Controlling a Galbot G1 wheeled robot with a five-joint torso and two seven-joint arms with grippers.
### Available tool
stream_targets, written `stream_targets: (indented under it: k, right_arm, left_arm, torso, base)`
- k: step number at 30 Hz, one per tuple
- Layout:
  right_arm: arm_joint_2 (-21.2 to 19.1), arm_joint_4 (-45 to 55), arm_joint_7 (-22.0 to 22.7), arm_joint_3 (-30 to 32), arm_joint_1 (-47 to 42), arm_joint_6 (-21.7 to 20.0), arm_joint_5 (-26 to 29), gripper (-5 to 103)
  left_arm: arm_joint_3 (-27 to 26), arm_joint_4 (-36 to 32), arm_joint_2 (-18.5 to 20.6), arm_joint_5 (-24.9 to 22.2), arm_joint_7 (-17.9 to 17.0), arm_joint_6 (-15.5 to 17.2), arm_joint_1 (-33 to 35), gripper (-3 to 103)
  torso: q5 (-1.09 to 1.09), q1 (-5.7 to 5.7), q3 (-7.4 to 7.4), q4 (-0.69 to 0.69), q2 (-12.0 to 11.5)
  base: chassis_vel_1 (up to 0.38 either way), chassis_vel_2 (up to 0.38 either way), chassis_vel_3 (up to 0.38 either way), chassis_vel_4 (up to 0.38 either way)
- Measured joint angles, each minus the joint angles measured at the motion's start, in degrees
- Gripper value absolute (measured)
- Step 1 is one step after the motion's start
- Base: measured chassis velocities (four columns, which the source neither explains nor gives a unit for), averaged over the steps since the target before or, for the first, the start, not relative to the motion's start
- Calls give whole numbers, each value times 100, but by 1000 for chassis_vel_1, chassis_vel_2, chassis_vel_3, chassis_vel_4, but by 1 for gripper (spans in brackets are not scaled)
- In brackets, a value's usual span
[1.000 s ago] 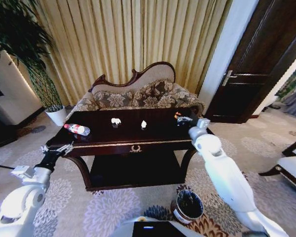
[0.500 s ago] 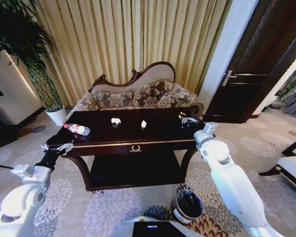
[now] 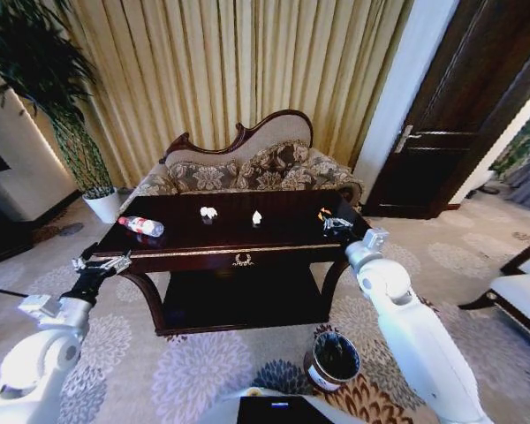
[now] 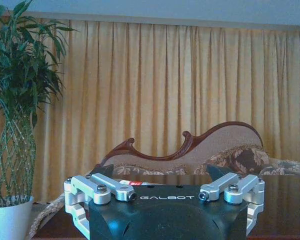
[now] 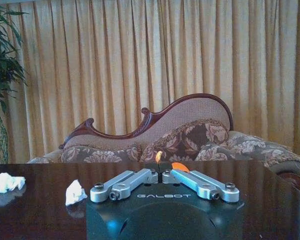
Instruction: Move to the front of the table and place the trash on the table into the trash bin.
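Room with gold pleated curtains, a patterned sofa with carved wooden back, a potted plant and a dark door; before the sofa stands the table, dark and glossy with gold trim. Right arm: reaches forward and up from the lower right, right gripper low over the table's right end, fingers drawn together on a small orange piece at their tips, as the right wrist view shows. Beyond and to the left of this gripper lie two white crumpled scraps, one nearer, one farther; the right wrist view gives them as separate lumps on the reflective top. Plastic bottle, red label, lies on its side at the table's left end, well apart from the right gripper. Left arm: bent, raised at the left, left gripper just off the table's left front corner, fingers spread apart, holding nothing. Trash bin: on the patterned carpet, below the right arm, near the table's right leg.
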Motion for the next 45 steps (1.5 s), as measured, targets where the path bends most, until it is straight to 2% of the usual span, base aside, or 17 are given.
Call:
stream_targets:
  k: [33,41,43,45]
  right_arm:
    - [156,-8,0,67,-404,36,-338,0]
    - [344,-359,-1,200,-773,119,-700,0]
    - [479,-719,-1,312,-972,121,-1006,0]
    - [507,-836,-1,332,-1014,119,-1090,0]
  left_arm:
    - [32,36,-22,8,6,-8,17,100]
    - [55,80,-25,4,11,-34,12,100]
    - [64,121,-28,2,17,-94,15,100]
    - [64,132,-28,2,18,-109,18,100]
  torso:
    - [0,0,0,0,0]
    - [-1,-2,-1,0,2]
    - [0,0,1,-1,0]
    - [0,1,1,-1,0]
  base:
    - [112,-114,-113,108]
    - [43,-50,-50,49]
    - [0,0,0,0]
    - [0,0,0,0]
